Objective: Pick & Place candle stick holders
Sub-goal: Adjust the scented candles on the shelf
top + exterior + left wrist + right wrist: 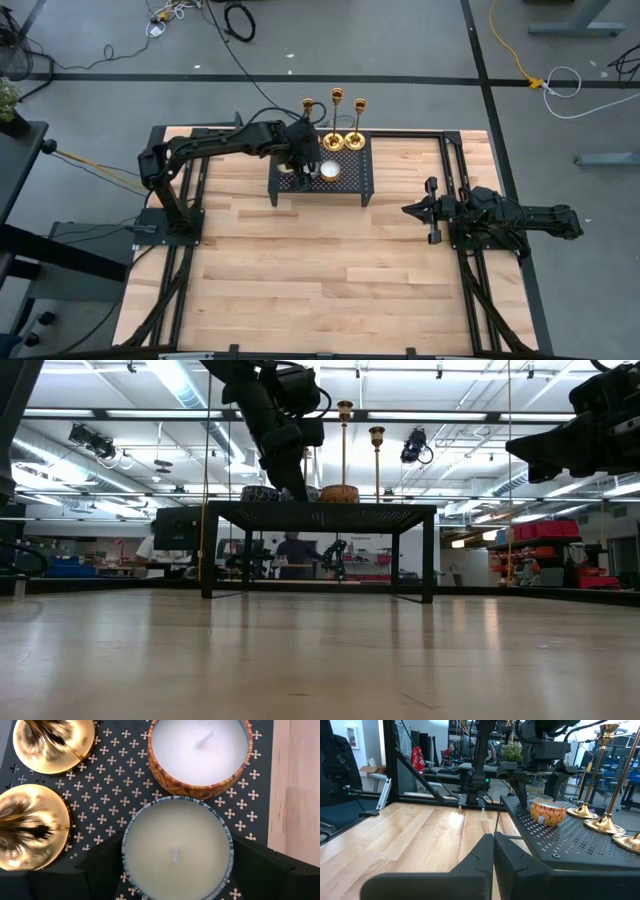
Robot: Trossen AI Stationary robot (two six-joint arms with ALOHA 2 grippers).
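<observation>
A blue-rimmed candle tin (pixel 176 851) is being straddled by the left gripper (pixel 175 870), its fingers pinching it on both sides. If the fingers are being moved sideways, the tin could be pushed against the orange tin (pixel 200 757) just beside it, or the nearby candle stick holders (pixel 337 125) on the black rack (pixel 355 182) could be toppled. Both tins are being filled by pale wax with a wick. The right gripper (pixel 433 210) is being kept pressed together, well apart over the table.
</observation>
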